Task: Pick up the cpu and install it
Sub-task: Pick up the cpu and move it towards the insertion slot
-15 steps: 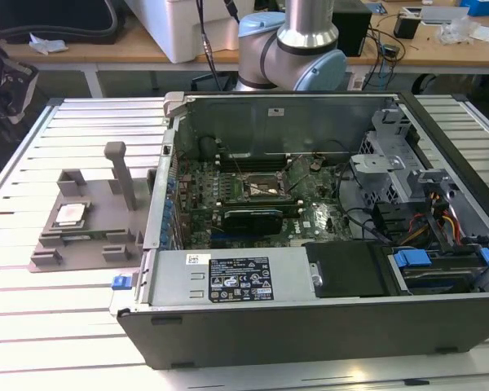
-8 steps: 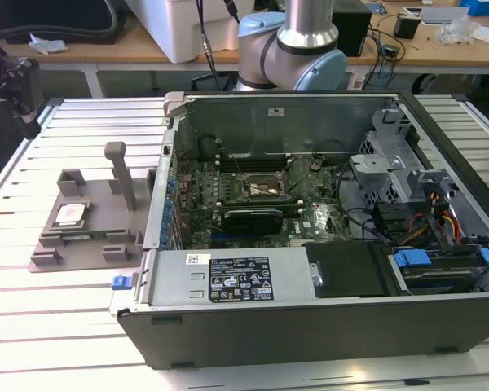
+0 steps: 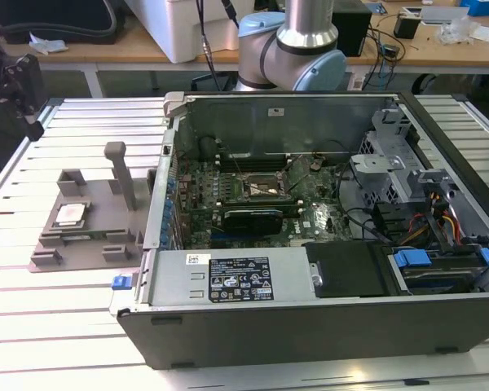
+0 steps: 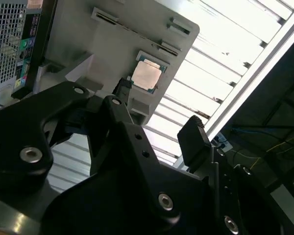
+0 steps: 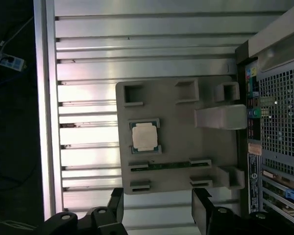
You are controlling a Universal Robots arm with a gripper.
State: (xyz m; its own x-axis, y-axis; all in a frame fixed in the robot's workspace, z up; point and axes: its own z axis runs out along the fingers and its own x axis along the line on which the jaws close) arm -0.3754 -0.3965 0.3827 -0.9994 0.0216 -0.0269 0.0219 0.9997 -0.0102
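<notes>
The cpu (image 3: 69, 214) is a small square chip with a silver top. It lies flat in a recess of the grey fixture block (image 3: 90, 240), on the slatted table at the exterior view's left. Both wrist views look down on the cpu (image 5: 145, 136) (image 4: 147, 76) from well above. My gripper (image 5: 159, 211) is open, its two black fingers (image 5: 204, 210) spread wide with nothing between them, and it hangs high up, toward the back left of the fixture block (image 5: 186, 142). It touches neither the chip nor the block. The motherboard's empty socket (image 3: 265, 191) sits inside the open computer case (image 3: 310, 326).
A tall grey post (image 3: 121, 171) rises from the fixture block beside the case wall. Inside the case lie a black graphics card (image 3: 253, 218), cables and a drive cage (image 3: 391, 155). The arm's base (image 3: 297, 41) stands behind the case. A bench with clutter runs along the back.
</notes>
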